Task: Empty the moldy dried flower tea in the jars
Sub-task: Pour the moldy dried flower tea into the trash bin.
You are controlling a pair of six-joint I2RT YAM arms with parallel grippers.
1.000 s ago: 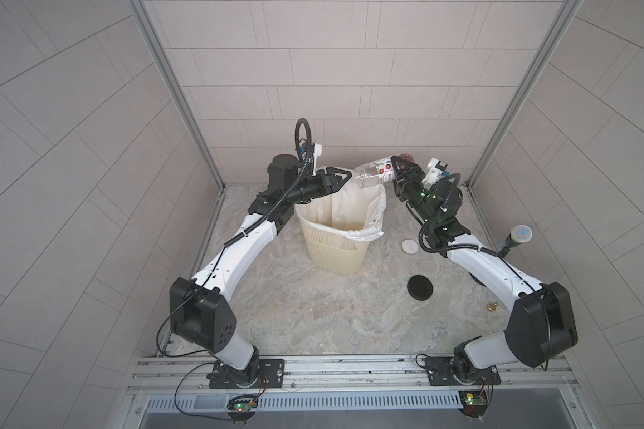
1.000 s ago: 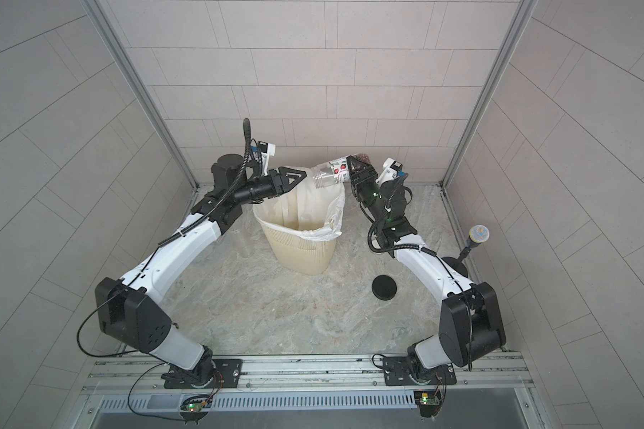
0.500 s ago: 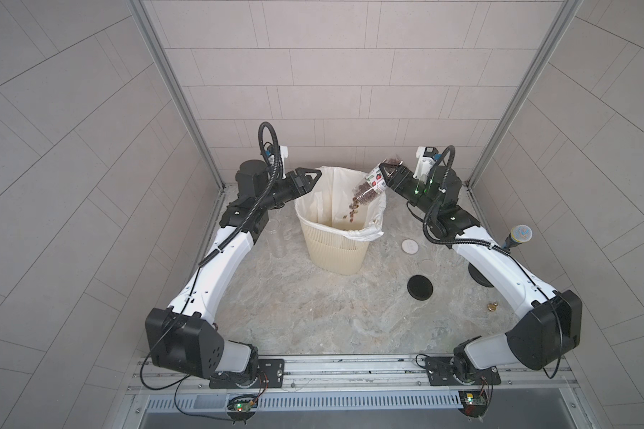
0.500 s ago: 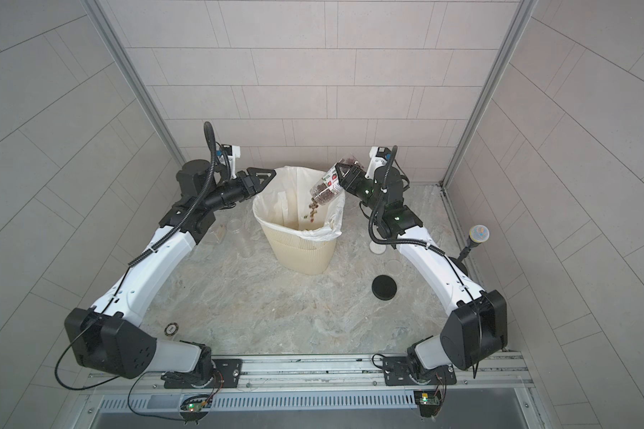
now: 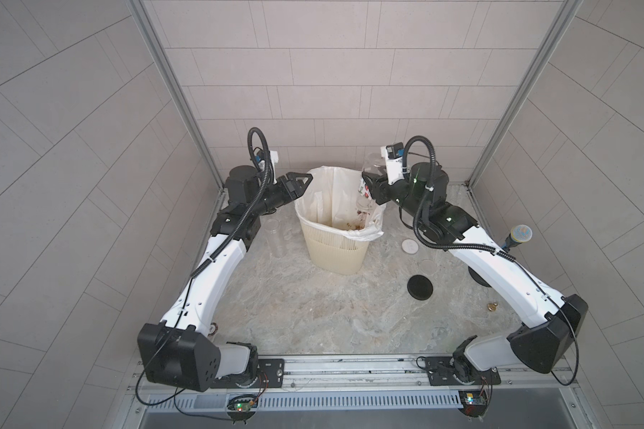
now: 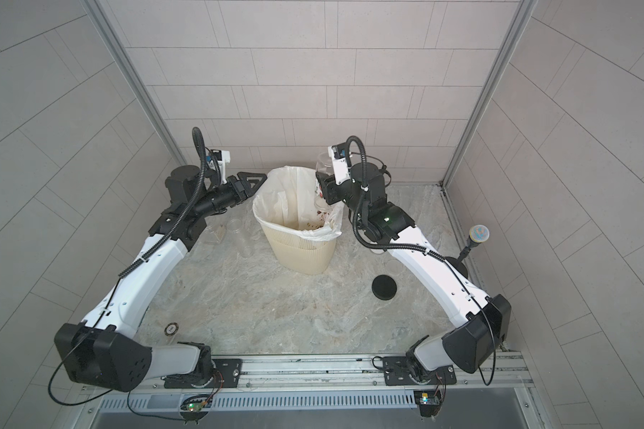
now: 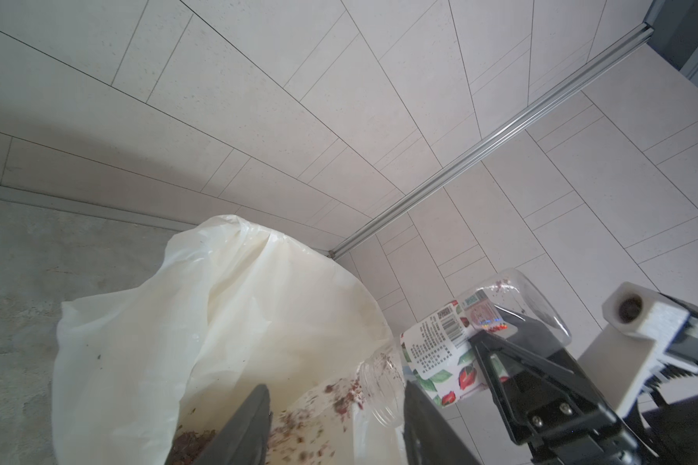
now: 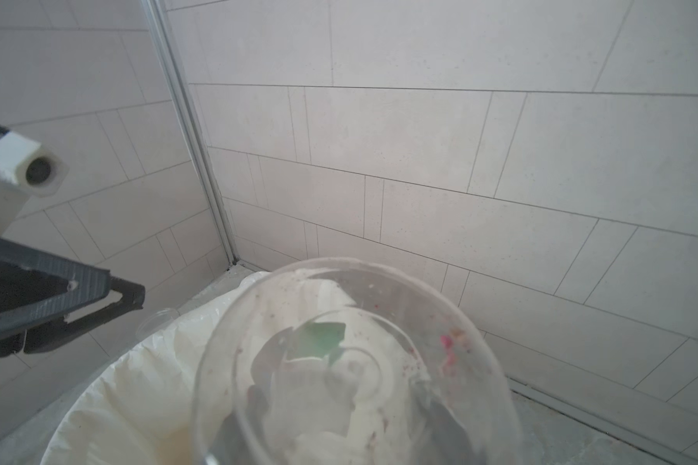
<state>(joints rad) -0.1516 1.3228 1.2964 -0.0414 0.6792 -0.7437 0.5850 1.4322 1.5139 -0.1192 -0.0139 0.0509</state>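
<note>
The labelled jar (image 7: 436,342) hangs tipped mouth-down over the cream bin (image 5: 335,249), pinched across its body by the right tool (image 5: 372,187). Dried flower tea (image 7: 192,441) lies on the bin's white liner (image 5: 324,193); a few crumbs cling inside the jar. The left tool (image 5: 307,179) stands spread and empty beside the bin's rim. A tall clear jar (image 5: 274,237) stands on the worktop (image 5: 313,304) near the left arm (image 5: 220,260).

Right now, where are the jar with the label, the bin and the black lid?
labelled jar (image 7: 436,354): left wrist view, on its paper label.
cream ribbed bin (image 5: 331,252): in a top view, on its ribbed outer wall.
black lid (image 5: 419,287): in a top view, middle of its flat top.
</note>
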